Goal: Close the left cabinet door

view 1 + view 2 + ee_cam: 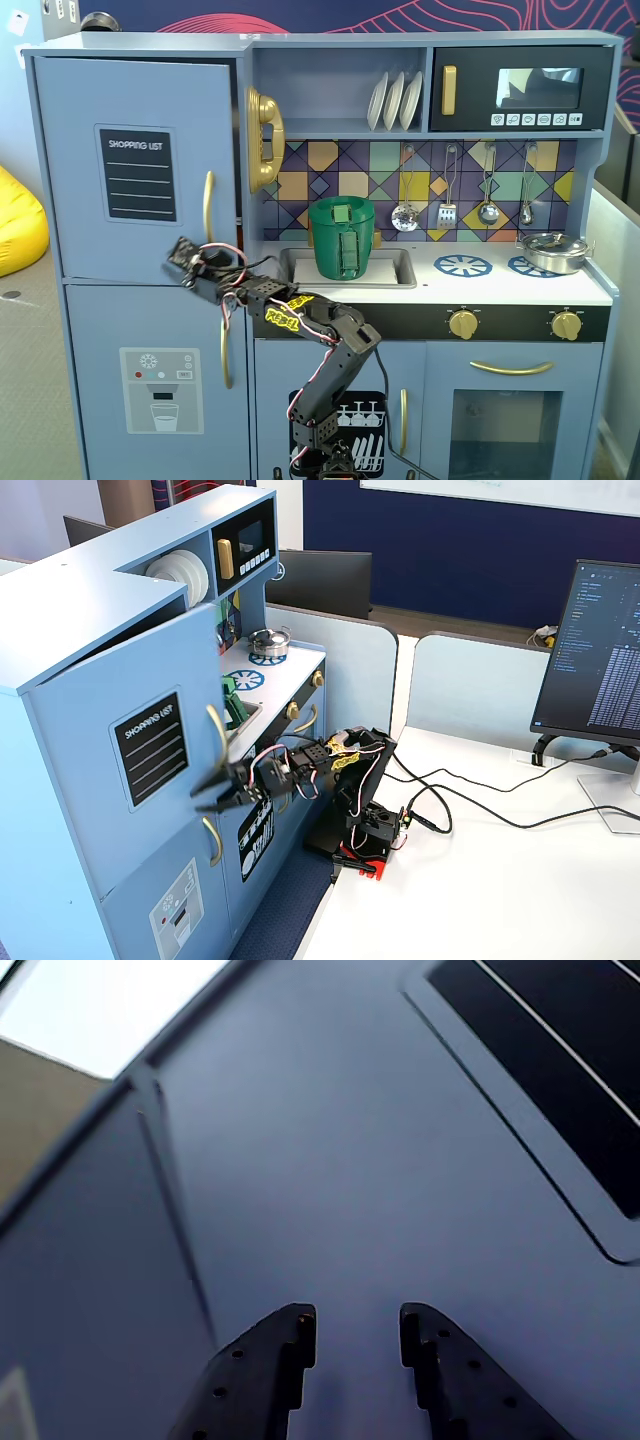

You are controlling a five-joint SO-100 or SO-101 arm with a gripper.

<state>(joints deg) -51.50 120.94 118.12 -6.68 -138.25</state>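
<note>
The left cabinet door [135,165] fills the upper left of a fixed view, its black shopping-list panel [139,174] left of centre and the gold handle [208,207] near its right edge. In another fixed view the door [130,755] stands slightly ajar, its handle side swung out from the cabinet top. The pincer [178,262] sits low against the door face, just below the handle. In the wrist view its fingers [265,1365] are spread with nothing between them, the door's blue surface [330,1160] close ahead.
</note>
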